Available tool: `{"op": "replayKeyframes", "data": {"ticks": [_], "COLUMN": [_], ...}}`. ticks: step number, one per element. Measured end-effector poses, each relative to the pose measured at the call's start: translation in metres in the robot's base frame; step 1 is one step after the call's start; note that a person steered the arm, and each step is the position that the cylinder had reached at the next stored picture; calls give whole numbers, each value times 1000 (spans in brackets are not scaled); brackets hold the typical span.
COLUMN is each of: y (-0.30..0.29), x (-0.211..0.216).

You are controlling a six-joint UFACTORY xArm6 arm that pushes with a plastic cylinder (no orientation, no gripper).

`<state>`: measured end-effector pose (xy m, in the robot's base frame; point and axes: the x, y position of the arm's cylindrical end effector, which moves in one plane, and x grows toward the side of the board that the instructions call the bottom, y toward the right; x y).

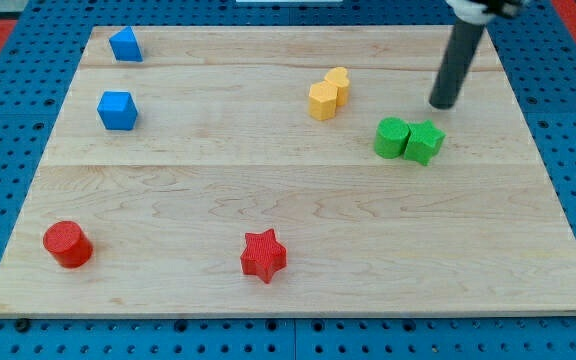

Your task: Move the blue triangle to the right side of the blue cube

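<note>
The blue triangle (125,45) lies near the board's top left corner. The blue cube (117,110) sits just below it, toward the view's left edge, a short gap apart. My tip (441,104) is far to the view's right, just above the two green blocks and well away from both blue blocks. The rod (458,58) slants up to the view's top right.
Two yellow blocks (328,93) touch each other at top centre. A green cylinder (391,137) and a green star-like block (425,142) touch at the right. A red cylinder (67,244) is at bottom left, a red star (263,255) at bottom centre.
</note>
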<state>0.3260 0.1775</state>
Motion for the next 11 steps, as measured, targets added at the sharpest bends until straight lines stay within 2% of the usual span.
{"op": "replayKeyframes", "data": {"ticks": [1, 2, 9, 10, 11], "y": [-44, -128, -351, -427, -466], "x": [-58, -125, -135, -134, -132]}}
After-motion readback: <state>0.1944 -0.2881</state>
